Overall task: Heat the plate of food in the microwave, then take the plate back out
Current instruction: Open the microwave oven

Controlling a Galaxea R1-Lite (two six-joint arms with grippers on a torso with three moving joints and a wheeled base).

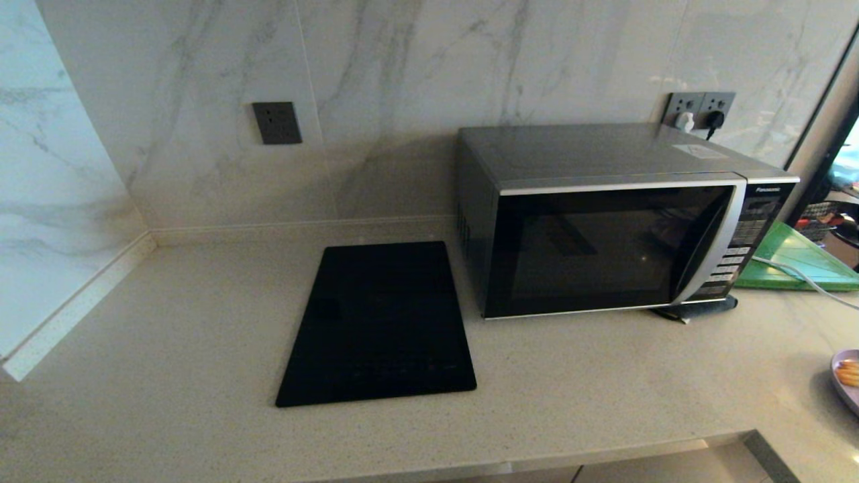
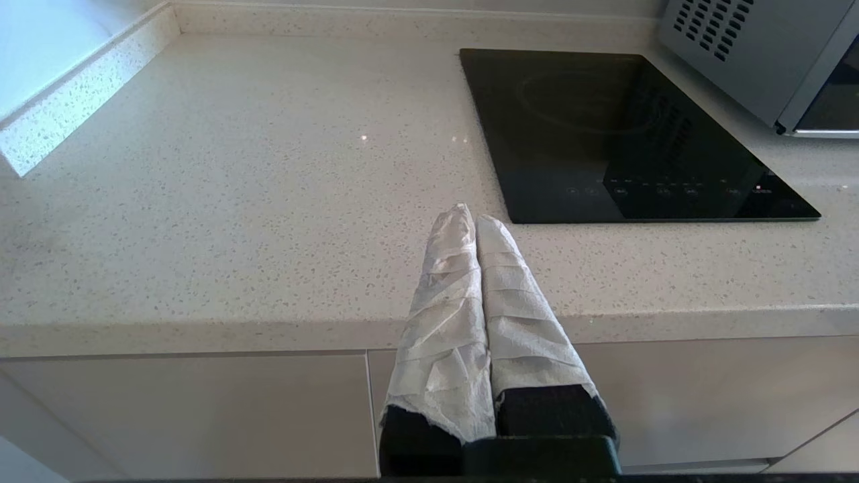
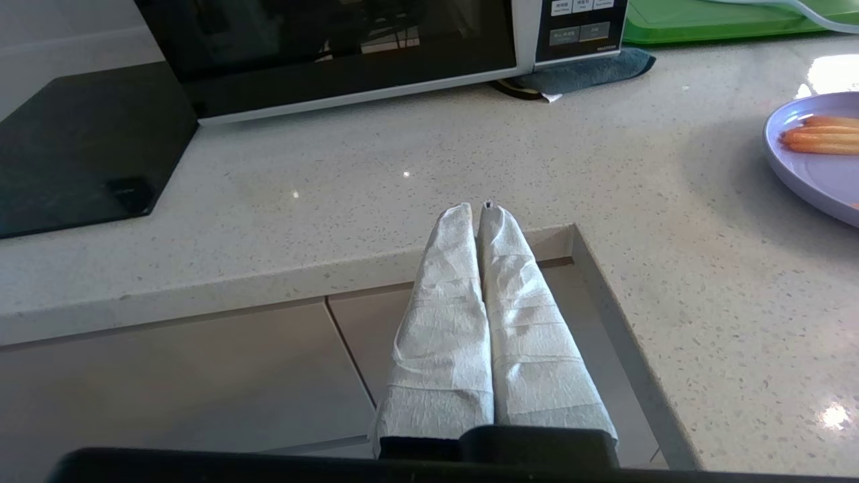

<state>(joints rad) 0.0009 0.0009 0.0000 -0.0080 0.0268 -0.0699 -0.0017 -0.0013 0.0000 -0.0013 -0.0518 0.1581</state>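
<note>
Both grippers idle at the counter's front edge; microwave door closed, plate out on the counter.

The large silver-grey microwave [image 1: 614, 218] with its dark glass door stands at the back of the speckled beige stone counter [image 1: 168, 349], just right of a flat black rectangular panel [image 1: 379, 325]. The small lavender plate of orange-yellow food sticks [image 3: 820, 151] sits near the counter's right end. The left gripper [image 2: 473, 216] and right gripper [image 3: 478, 210], fingers wrapped in white paper and pressed together, hold nothing.

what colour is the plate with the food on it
Lavender-purple; the plate shows best in the right wrist view, on the counter.
</note>
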